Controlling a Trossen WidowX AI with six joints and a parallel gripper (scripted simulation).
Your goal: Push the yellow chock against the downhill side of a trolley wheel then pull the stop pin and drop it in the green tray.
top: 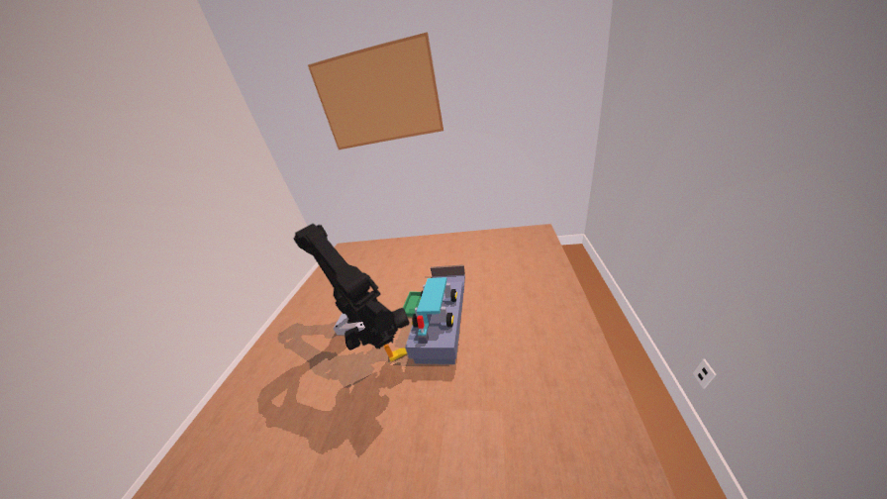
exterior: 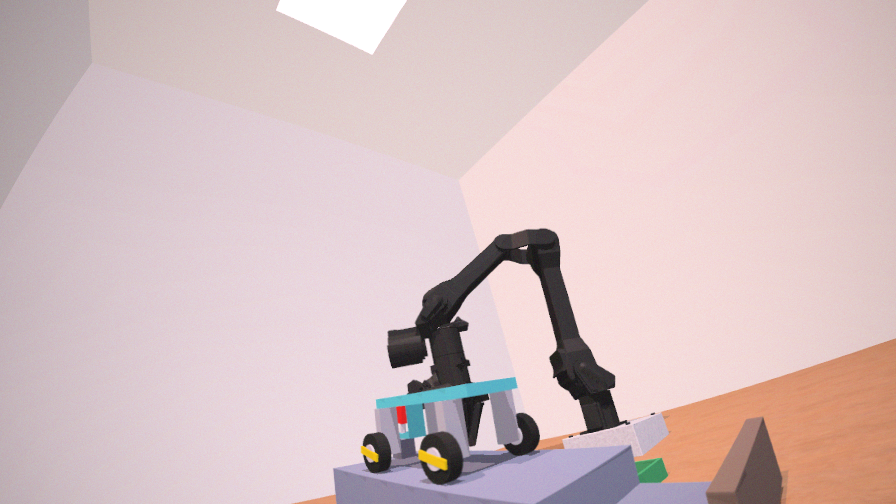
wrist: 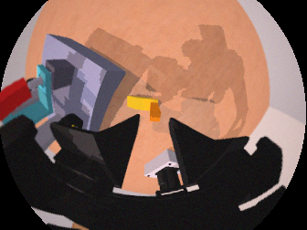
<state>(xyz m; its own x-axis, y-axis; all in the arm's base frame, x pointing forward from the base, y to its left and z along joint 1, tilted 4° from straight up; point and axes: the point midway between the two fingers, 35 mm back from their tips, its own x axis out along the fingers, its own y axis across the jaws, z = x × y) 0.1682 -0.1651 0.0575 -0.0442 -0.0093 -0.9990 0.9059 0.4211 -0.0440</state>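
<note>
The chock (top: 398, 353) (wrist: 141, 103) lies on the table beside the ramp's uphill end, its yellow body and orange handle visible; its black base cannot be made out. My gripper (wrist: 154, 119) is partly open and empty, above the chock, with the handle showing beyond the gap between the fingertips. The teal-topped trolley (top: 433, 294) (exterior: 448, 393) stands on the grey-blue ramp (top: 434, 354) (exterior: 557, 465) (wrist: 112, 88). The red-headed stop pin (top: 420, 322) (exterior: 401, 414) (wrist: 14, 98) is upright in its holder at the trolley's uphill end. The green tray (top: 412, 303) (exterior: 651, 470) is beside the ramp, partly hidden.
A brown end board (top: 447, 270) (exterior: 739, 470) stands at the ramp's downhill end. The arm's pale base (top: 341, 325) (exterior: 650, 433) (wrist: 157, 164) is on the tray's side of the ramp. In the wrist view the ramp and pin are close to the left finger's side.
</note>
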